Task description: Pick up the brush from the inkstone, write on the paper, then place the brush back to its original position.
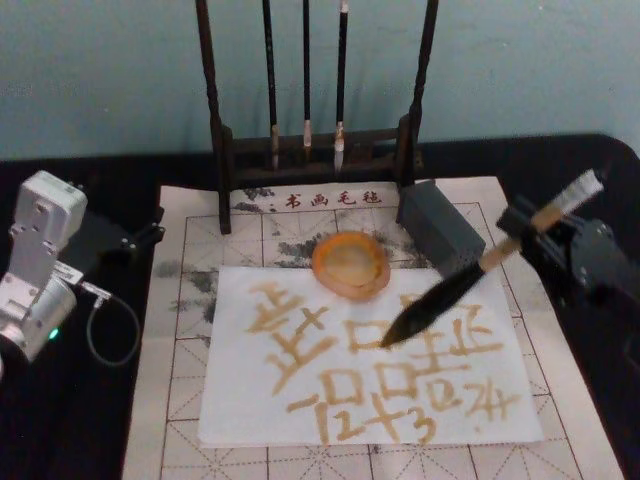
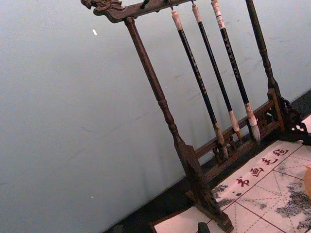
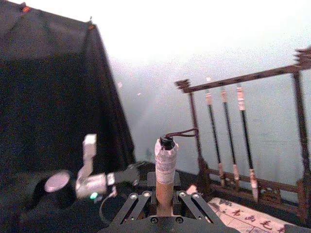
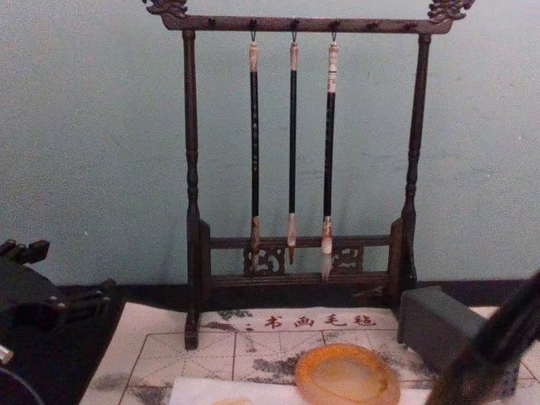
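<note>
Now clamps the tan-handled, dark-tipped calligraphy brush (image 1: 450, 290) in the right gripper (image 1: 538, 222), slanted down-left above the white paper (image 1: 225, 400), on its way back to the round amber inkstone (image 1: 350, 265); leaves the left gripper (image 1: 140, 240) idle far left, grip unclear.

Left gripper (image 1: 146, 234) black; behind it silver-grey boxy housing (image 1: 40, 255), green light (image 1: 52, 333), thin grey cable loop (image 1: 110, 330). Right gripper (image 1: 530, 228) matte black; black linkage bars (image 3: 127, 209) behind fingers, four silver screw heads (image 3: 146, 194); black arm casing (image 1: 600, 265).
</note>
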